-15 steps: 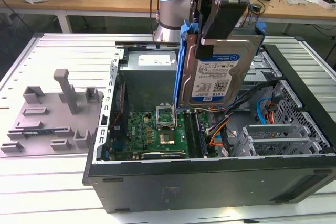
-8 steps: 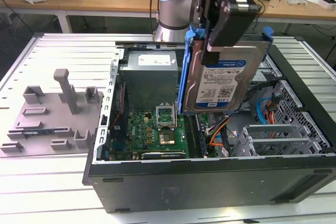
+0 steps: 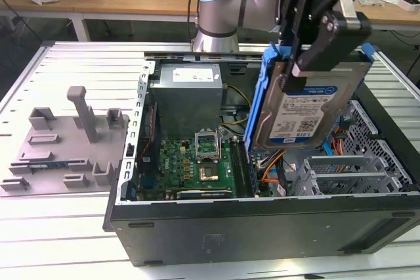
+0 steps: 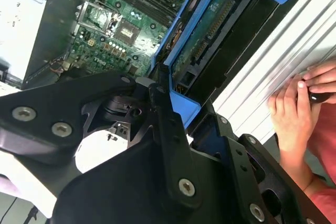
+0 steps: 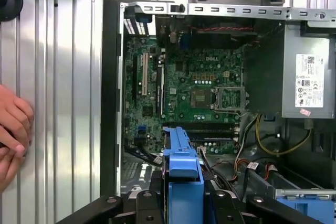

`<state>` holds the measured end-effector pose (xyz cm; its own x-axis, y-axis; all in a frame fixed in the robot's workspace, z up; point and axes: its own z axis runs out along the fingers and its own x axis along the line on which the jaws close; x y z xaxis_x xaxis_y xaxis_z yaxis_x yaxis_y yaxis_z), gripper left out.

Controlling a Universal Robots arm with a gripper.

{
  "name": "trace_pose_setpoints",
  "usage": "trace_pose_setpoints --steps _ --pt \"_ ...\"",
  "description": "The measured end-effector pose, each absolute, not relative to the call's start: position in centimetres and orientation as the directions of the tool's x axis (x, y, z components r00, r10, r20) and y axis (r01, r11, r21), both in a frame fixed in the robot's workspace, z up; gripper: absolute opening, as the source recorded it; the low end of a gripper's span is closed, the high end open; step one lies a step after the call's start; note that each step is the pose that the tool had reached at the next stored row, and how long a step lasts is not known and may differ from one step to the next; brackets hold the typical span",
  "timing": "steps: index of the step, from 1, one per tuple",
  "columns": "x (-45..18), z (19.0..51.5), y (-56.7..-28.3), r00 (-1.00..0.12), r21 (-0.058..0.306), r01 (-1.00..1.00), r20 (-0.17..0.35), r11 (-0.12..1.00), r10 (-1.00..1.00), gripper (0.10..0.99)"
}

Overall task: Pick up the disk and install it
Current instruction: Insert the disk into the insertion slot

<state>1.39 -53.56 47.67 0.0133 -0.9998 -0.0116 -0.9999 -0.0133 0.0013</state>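
The disk, a silver hard drive with a white-and-blue label in a blue carrier bracket, hangs tilted on edge above the right half of an open computer case. My black gripper is shut on its upper part. In the second wrist view the disk runs away edge-on from the gripper, its green circuit side showing. In the first wrist view the blue carrier sticks out from the gripper over the case's inside.
Inside the case lie a green motherboard, a grey power supply and a metal drive cage with orange cables. A grey fixture plate sits at the exterior view's left. A person's hands rest on the ribbed table beside the case.
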Motion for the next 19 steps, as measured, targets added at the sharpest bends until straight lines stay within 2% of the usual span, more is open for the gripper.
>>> trace_pose_setpoints --steps 7,19 --pt "2.7 47.1 -54.7 -0.001 0.001 -1.0 -0.016 0.001 -1.0 0.369" --pt "7.2 47.1 -54.7 -0.008 0.001 -1.0 -0.016 0.008 -1.0 0.369"
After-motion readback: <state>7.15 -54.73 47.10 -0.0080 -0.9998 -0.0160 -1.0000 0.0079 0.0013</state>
